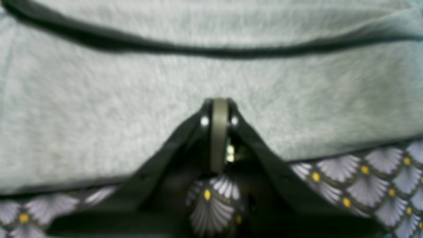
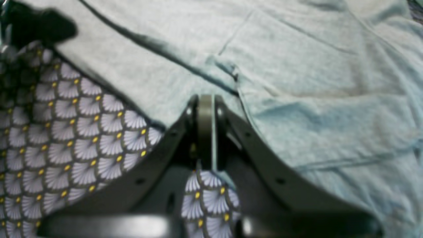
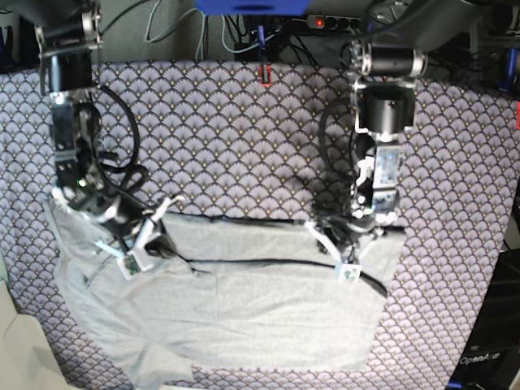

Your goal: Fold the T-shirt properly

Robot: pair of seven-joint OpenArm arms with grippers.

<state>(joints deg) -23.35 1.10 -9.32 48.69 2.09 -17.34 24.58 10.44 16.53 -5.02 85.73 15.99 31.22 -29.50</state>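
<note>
**One T-shirt, two closed grippers, one patterned cloth**

You had one T-shirt [image 3: 244,317] on the desk, lying on one purple-grey fan-scale cloth [image 3: 236,138] that covered the whole surface. The shirt lay in the near half of the base view, partly folded, with a dark fold line running across its upper part. You had two arms over it, one at each upper corner of the shirt.

The left gripper [image 1: 219,109] had its jaws pressed together. In the left wrist view its tip stood over the grey fabric just past the shirt's edge, but I could not tell if any cloth was pinched between the jaws. The right gripper [image 2: 205,102] was closed too, and here a thin pale strip showed along one finger; whether that was shirt fabric I could not tell.

The base view showed you the whole outline of the shirt and both arms together; the wrist views did not. The right wrist view showed a stitched seam and several wrinkles in the knit, which the base view did not show clearly. The left wrist view showed one dark fold shadow across the grey fabric, but it was blurred.
</note>
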